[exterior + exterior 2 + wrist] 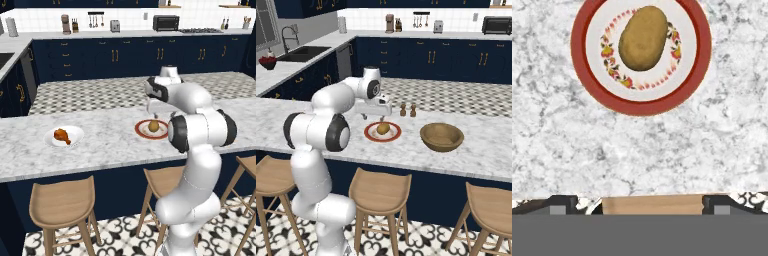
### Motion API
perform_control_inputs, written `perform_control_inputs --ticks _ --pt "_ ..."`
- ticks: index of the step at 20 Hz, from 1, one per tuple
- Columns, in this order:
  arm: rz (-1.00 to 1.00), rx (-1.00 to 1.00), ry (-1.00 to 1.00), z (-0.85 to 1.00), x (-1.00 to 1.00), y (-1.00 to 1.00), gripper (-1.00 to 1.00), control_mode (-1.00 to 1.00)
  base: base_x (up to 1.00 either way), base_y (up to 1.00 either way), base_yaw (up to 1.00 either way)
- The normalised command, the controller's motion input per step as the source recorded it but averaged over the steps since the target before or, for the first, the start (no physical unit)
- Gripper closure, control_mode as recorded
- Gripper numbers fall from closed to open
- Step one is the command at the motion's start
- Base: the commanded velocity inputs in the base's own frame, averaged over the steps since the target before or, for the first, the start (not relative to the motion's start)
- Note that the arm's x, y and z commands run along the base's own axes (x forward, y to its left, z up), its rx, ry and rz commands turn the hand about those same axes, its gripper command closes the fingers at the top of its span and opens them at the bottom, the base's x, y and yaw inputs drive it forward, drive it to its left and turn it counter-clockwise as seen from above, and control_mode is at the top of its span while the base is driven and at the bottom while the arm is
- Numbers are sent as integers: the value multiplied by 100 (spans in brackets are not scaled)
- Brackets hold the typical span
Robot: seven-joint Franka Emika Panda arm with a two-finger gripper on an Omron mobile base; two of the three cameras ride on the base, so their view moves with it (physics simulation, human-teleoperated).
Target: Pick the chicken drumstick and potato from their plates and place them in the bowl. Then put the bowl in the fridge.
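The tan potato (pixel 153 126) (pixel 383 129) (pixel 643 37) lies on the red-rimmed plate (pixel 140 131) (pixel 368 134) (pixel 579 55) on the marble island. My gripper (pixel 154 116) (pixel 372 117) (pixel 639 202) hovers above the island, short of the plate's near side, open and empty, fingers spread wide. Further left, the orange-brown chicken drumstick (pixel 62 135) rests on a plain white plate (pixel 76 131). The wooden bowl (pixel 441 136) stands empty to the right of the potato plate. The fridge is out of view.
Two small shakers (pixel 403 109) stand behind the potato plate. Wooden stools (pixel 62 202) (pixel 381 190) line the island's near edge (pixel 652 195). A sink (pixel 301 52) sits on the far left counter.
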Motion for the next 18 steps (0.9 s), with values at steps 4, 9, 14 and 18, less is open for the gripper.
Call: perform_control_inputs --ticks 4,9,14,18 --pt "0 1 12 -23 55 -1 -100 -100 0 0 0" --pt "0 0 1 -52 14 -6 -100 -100 0 0 0" --pt "0 0 0 -55 16 -15 -100 -100 0 0 0" --pt "0 0 0 -48 36 0 -100 -100 0 0 0"
